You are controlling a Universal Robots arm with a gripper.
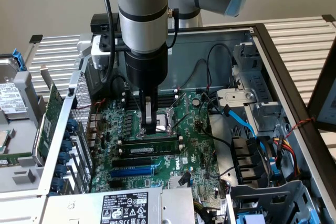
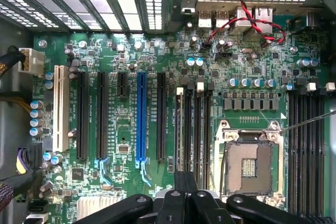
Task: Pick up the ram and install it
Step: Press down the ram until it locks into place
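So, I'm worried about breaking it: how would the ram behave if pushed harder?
The ram looks thin and flat, so probably stiff lengthwise yet fragile if bent sideways. Standing on edge on the motherboard, an off-centre push might tilt it.

I see: gripper (image 1: 151, 125), fingers together, hanging over the ram (image 1: 151, 145) seated in a motherboard (image 1: 199, 145) slot; blue slot (image 1: 132, 171) nearby; hard drive (image 1: 11, 98) at the exterior view's left.

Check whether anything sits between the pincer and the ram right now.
Nothing visible does. The shut pincer hangs right over the ram, which lies on the motherboard beside the CPU socket. No cable crosses the gap. Whether they touch cannot be told.
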